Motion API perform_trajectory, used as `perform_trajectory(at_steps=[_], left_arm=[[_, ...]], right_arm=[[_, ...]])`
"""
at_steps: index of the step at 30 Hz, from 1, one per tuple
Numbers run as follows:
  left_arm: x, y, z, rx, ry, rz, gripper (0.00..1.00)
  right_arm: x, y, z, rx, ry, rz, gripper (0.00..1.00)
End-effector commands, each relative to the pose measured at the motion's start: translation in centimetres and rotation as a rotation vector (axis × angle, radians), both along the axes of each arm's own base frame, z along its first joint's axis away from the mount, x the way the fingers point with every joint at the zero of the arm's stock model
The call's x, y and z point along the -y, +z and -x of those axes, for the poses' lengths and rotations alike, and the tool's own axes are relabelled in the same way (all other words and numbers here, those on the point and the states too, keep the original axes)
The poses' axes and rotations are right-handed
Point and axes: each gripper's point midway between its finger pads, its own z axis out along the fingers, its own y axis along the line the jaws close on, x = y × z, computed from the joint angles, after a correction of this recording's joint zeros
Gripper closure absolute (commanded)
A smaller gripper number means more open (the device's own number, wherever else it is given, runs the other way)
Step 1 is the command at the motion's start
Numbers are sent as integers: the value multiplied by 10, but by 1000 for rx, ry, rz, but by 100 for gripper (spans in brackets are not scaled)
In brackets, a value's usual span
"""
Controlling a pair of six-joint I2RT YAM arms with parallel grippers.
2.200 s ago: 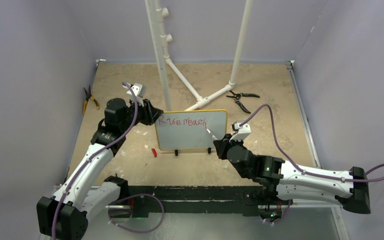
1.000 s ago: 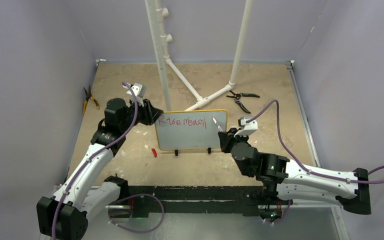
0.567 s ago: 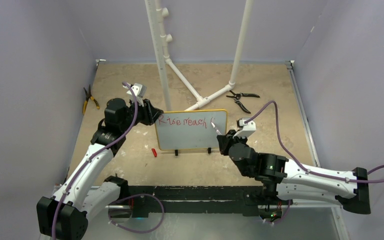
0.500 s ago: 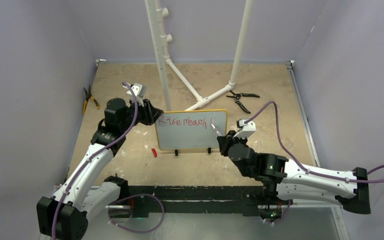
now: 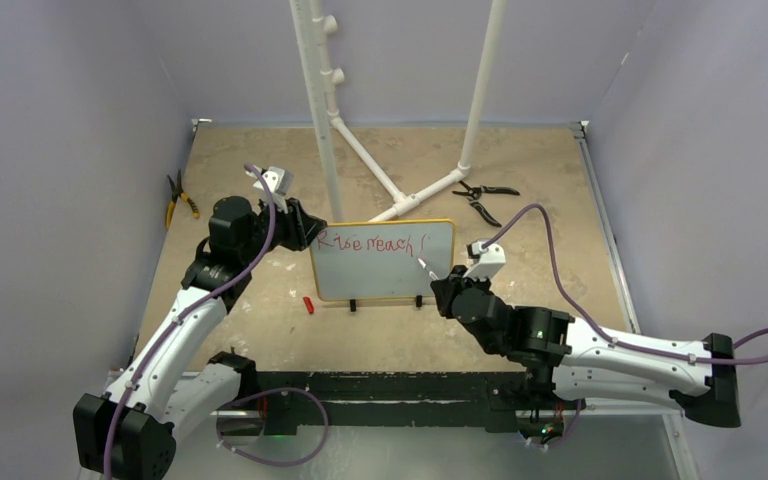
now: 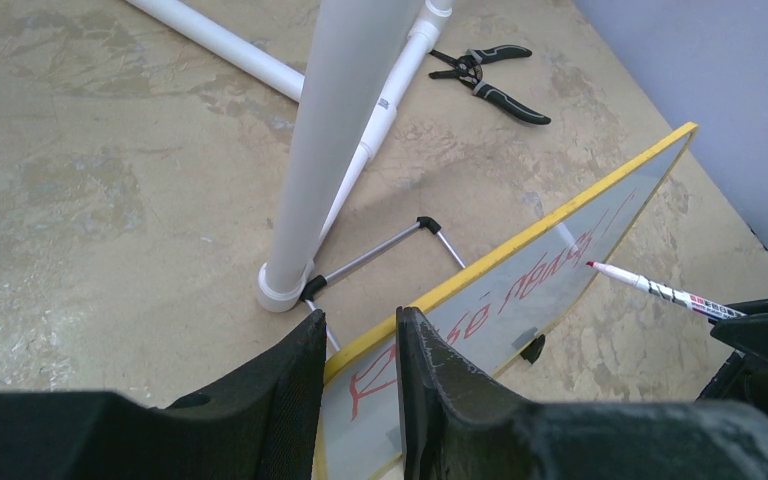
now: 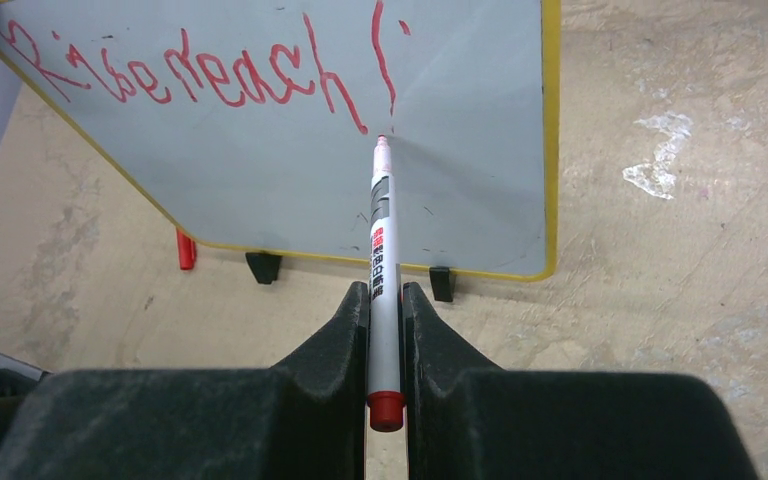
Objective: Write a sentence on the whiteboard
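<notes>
Newbie: so where was the whiteboard (image 5: 385, 262) sitting, and who had hold of it?

Regular: it stood upright on its black feet mid-table (image 5: 260, 320), just in front of the white pipe stand (image 5: 317, 110). The left gripper (image 6: 358, 330) had its fingers clamped on the board's left yellow edge. The right gripper (image 7: 385, 300) was pinched tight on the marker (image 7: 382, 250), whose tip sat right under a lone red stroke. Nobody could tell if it touched.

Newbie: and the sentence (image 7: 200, 80)?

Regular: red script along the top read roughly "Rise reach", then that stroke. A red cap (image 5: 308, 304) lay near the board's left foot. Black pliers (image 5: 480, 198) lay behind on the right, yellow pliers (image 5: 180, 198) far left.
</notes>
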Motion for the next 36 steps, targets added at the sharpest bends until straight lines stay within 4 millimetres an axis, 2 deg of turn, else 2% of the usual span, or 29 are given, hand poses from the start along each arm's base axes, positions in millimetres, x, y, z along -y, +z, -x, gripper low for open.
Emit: perform_trajectory(at_steps=[1,4,14,24,32,36], left_arm=[[4,-4,6,-17,-30,15,70],[4,-4,7,-15,-29,14,70],[3,-5,6,-17,-25,10,70],[3,-5,6,-19,-25,11,70],[3,-5,6,-18,-25,11,70],[3,-5,6,-19,-25,11,70]], right_arm=[[-6,29,-3,58,16,-85,100],[-5,39,-7,91,1,-101,100],[-4,34,-18,105,-72,-32,100],[14,33,-19,92,-148,-43,100],[18,33,-18,86,-163,-42,100],[17,40,-17,102,-137,-71,100]])
